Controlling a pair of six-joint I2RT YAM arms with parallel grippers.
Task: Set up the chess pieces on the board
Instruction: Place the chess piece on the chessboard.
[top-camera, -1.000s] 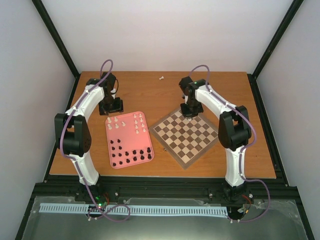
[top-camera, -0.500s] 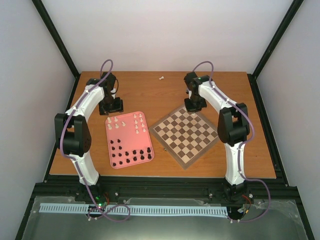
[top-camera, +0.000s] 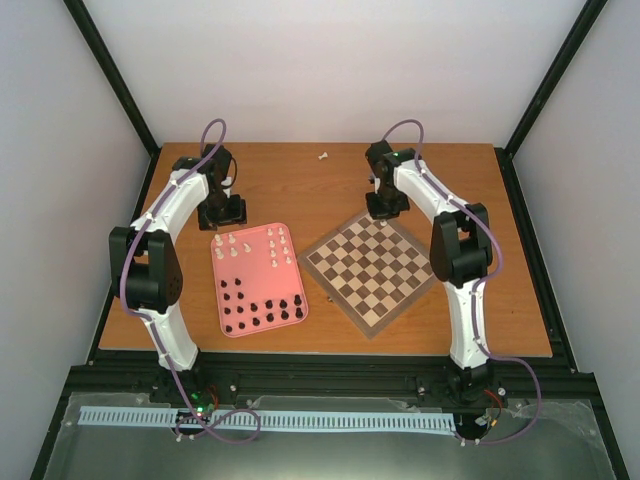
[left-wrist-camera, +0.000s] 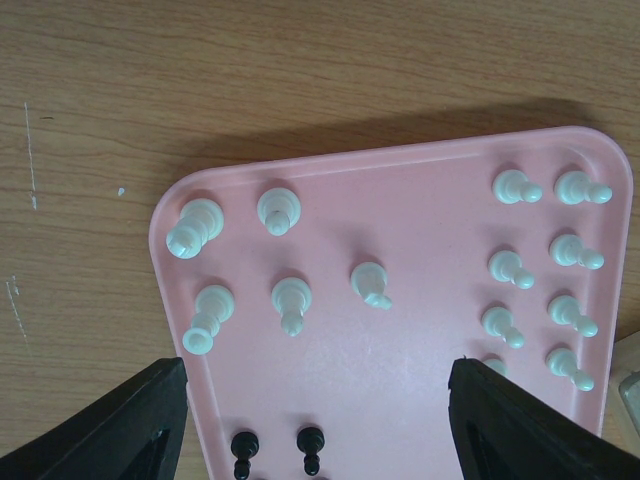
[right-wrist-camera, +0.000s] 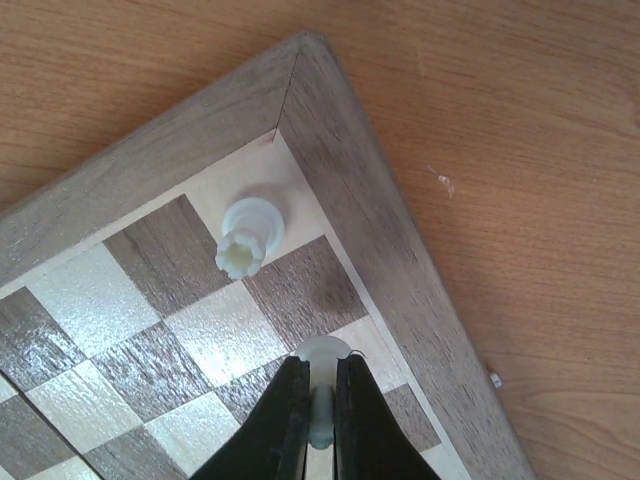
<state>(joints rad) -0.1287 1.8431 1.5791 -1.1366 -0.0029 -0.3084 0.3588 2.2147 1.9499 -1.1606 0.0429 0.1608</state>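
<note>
Nearest you, the black pieces (top-camera: 262, 310) stand in rows at the near end of the tray (top-camera: 252, 272). The white ones (top-camera: 250, 245) stand at its far end, so both sets wait sorted by colour. None has been knocked over, as far as the top view shows.

Your left gripper (top-camera: 224, 212) hangs over the tray's far edge with its fingers (left-wrist-camera: 110, 430) spread wide and nothing between them. From there its wrist camera looks straight down on the white pieces, likely lining up the next pick.

The board (top-camera: 372, 270) lies just right of the tray, turned corner-on to you, and it is bare except at its far corner. There a white rook (right-wrist-camera: 246, 243) stands upright on the corner square, where a rook belongs.

Your right gripper (top-camera: 386, 205) is above that same corner, pinched tight on a white piece (right-wrist-camera: 324, 352) held upright, base down. The piece sits over the edge row near the rook, probably the next back-rank place. You cannot tell which piece it is, or whether its base touches the board.

Farthest off, one stray white piece (top-camera: 323, 155) lies on the table.
</note>
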